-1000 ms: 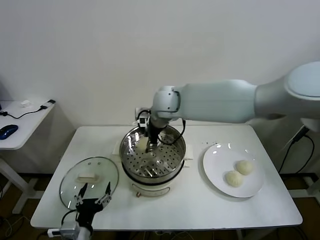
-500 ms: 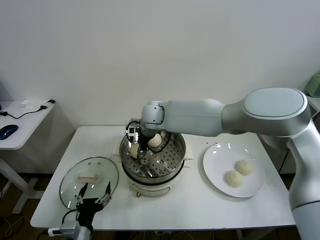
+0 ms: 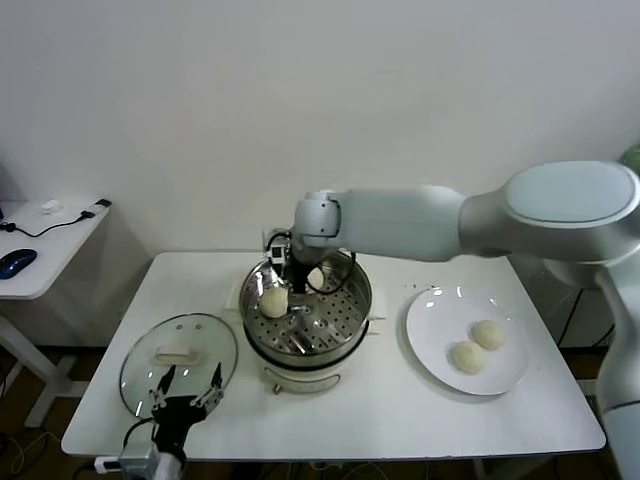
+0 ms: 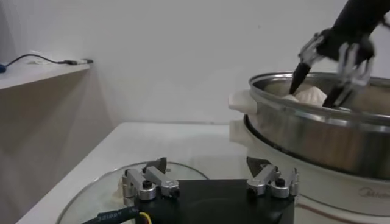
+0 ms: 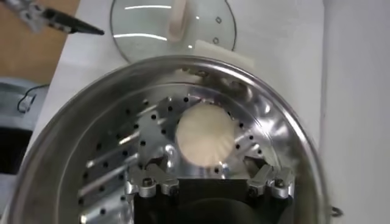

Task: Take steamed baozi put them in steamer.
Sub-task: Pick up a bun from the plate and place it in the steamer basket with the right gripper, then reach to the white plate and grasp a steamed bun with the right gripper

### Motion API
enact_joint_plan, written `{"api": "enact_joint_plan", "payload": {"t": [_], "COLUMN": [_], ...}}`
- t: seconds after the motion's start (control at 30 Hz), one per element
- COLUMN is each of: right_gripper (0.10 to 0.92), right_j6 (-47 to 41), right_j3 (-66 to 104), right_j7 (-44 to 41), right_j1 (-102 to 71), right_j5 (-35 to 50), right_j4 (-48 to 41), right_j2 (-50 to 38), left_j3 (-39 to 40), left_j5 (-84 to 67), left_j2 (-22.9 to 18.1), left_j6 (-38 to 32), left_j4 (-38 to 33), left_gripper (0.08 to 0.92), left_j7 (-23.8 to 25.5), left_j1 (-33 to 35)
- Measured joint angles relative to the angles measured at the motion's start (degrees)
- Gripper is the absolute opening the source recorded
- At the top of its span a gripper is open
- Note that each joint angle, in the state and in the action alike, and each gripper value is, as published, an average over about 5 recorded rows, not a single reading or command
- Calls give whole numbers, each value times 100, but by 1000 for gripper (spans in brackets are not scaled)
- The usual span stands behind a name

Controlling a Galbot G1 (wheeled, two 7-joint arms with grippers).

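While right pincer (image 5: 210,182) gapes, baozi (image 5: 205,135) between its tips, inside steamer (image 5: 292,140), untouched.

The steamer (image 3: 305,320) is placed in the middle of the table (image 3: 400,410). Two buns (image 3: 274,301) are seen inside it. The lid (image 3: 178,357) is laid at its left, the plate (image 3: 432,345) with two buns (image 3: 468,357) at its right.
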Motion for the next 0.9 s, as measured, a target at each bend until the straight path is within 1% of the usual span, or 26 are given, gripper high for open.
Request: {"api": "enact_joint_plan", "payload": {"t": [0.2, 0.43, 0.67, 0.9], "right_gripper": [823, 823, 823, 823], "right_j6": [421, 853, 966, 904], "right_j3": [-432, -1160, -1260, -829], "right_j7": [-530, -1004, -1138, -1095], "right_j1": [728, 1252, 823, -117], "right_j5": [-271, -993, -1771, -2367], "right_j4": [573, 1003, 1020, 866], "right_j2": [-1083, -2443, -3442, -3875], "left_j3": [28, 26, -10, -33], "left_j5": [-1, 0, 10, 28], "left_j2": [-1, 6, 3, -19], "left_j6": [7, -10, -8, -9], "left_j4": [7, 64, 74, 80], "left_gripper": [823, 823, 823, 823], "left_j7": [1, -1, 0, 0], "left_j1": [-32, -58, -56, -17]}}
